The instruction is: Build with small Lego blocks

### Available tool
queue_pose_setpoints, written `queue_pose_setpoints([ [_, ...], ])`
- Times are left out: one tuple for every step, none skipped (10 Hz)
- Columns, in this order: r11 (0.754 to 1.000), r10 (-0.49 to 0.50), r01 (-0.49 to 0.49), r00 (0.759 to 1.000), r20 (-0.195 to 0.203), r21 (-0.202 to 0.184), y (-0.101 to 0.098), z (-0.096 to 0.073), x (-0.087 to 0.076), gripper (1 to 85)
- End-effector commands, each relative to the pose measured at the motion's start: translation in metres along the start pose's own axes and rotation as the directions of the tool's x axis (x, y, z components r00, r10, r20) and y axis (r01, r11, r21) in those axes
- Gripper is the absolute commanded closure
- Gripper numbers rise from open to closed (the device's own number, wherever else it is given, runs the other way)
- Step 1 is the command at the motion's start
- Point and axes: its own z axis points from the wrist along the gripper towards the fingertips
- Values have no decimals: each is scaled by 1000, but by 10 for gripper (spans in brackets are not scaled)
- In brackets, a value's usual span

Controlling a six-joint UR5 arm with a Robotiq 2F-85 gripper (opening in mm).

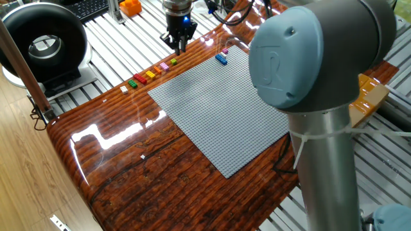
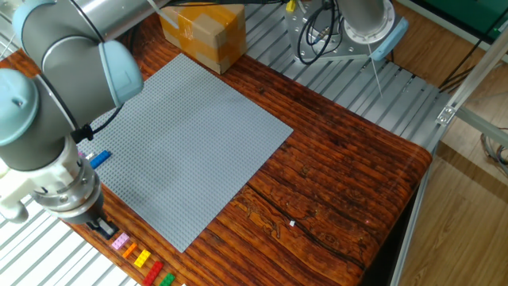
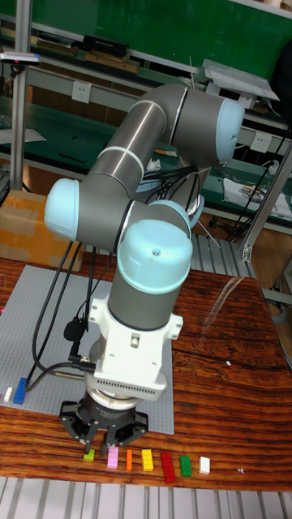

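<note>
Item: gripper (image 3: pixel 92 444), poised above the yellow-green end of the row of small bricks (image 3: pixel 146 460) lying on the wooden table (image 1: pixel 128 167) just beside the grey baseplate (image 1: pixel 225 109). Fingers: empty, tips narrowly apart, as far as could be judged. One blue brick (image 1: pixel 221 59) sat on the baseplate near its far edge. Handling note: the descent should be centred on a single brick, straight down, with the neighbouring bricks left undisturbed.

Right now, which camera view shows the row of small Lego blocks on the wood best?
The tall fixed view: the row of small Lego blocks lies unobstructed, colours distinct. One fixed view shows the row small and far. In the other fixed view the gripper hides part of it.
</note>
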Motion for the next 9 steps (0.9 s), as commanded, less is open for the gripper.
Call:
queue_pose_setpoints([
  [1000, 17, -17, 1000, 16, -14, 3, 9, -7, 590],
  [998, 43, -42, 999, 14, -40, 9, 9, -7, 590],
  [998, 58, -57, 998, 14, -36, 7, 9, -7, 593],
  [996, 76, -76, 997, 13, -41, 8, 9, -6, 603],
  [996, 81, -80, 997, 15, -35, 6, 10, -6, 610],
  [996, 80, -80, 997, 17, -31, 4, 11, -5, 613],
  [997, 81, -80, 997, 18, -21, 2, 11, -4, 613],
  [996, 82, -82, 996, 19, -18, 2, 12, -4, 613],
  [997, 81, -80, 997, 20, -20, 3, 12, -4, 613],
])
